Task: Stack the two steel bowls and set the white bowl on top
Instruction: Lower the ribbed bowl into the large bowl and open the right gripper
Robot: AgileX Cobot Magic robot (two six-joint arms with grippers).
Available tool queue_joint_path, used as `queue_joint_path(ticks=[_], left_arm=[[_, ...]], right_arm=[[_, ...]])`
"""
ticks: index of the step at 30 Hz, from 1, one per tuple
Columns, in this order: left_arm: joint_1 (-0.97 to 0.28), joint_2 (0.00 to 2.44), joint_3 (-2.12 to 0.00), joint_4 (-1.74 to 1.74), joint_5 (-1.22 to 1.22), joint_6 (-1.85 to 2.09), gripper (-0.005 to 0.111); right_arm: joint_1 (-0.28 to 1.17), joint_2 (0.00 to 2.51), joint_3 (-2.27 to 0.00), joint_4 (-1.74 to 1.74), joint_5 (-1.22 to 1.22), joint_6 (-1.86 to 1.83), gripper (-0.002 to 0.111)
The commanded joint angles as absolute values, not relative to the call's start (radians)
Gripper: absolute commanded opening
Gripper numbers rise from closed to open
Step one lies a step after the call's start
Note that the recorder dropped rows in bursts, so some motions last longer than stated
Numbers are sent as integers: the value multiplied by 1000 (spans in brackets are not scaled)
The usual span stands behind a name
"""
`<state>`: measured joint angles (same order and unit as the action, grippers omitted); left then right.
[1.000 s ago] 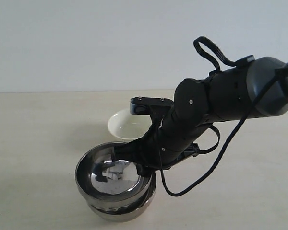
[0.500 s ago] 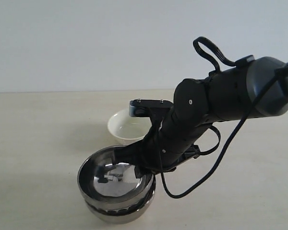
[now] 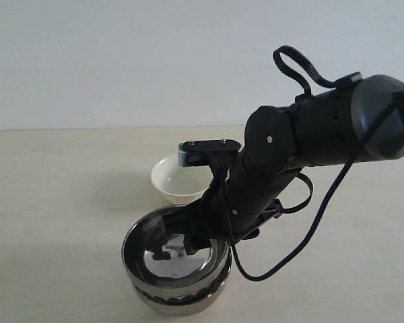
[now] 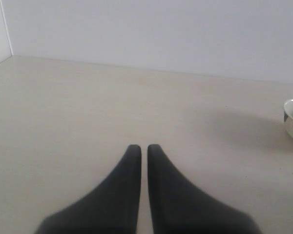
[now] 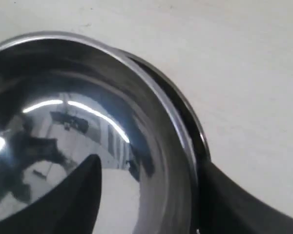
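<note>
Exterior view shows the two steel bowls stacked at the front of the desk: the smooth upper steel bowl sits nested in the dimpled lower steel bowl, its rim just above the lower one's. The right arm reaches down to them from the right, and the right jaws straddle the upper bowl's rim. In the right wrist view these jaws stand apart, the outer finger just beside the rim, the inner finger inside the bowl and clear of its wall, so nothing is clamped. The white bowl stands upright on the desk behind the stack, apart from it, partly hidden by the arm. In the left wrist view the left jaws are all but closed, a thin slit between the fingers, gripping nothing above the desk.
</note>
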<state>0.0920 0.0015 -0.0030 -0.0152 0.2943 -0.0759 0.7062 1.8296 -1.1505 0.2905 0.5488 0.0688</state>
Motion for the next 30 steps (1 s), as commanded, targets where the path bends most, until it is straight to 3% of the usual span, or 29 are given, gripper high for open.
queue_joint_path(ticks=[1, 12, 17, 18, 30], left_arm=[[95, 0, 0, -14, 293, -83, 4], [95, 0, 0, -14, 293, -83, 4], [95, 0, 0, -14, 293, -83, 4], [95, 0, 0, -14, 293, -83, 4], [95, 0, 0, -14, 293, -83, 4]], right_arm=[[706, 1775, -1152, 263, 567, 78, 48], [706, 1706, -1152, 125, 626, 166, 48], [706, 1706, -1152, 117, 641, 166, 16], [707, 1706, -1152, 117, 641, 166, 2], [707, 1708, -1077, 116, 538, 168, 0]])
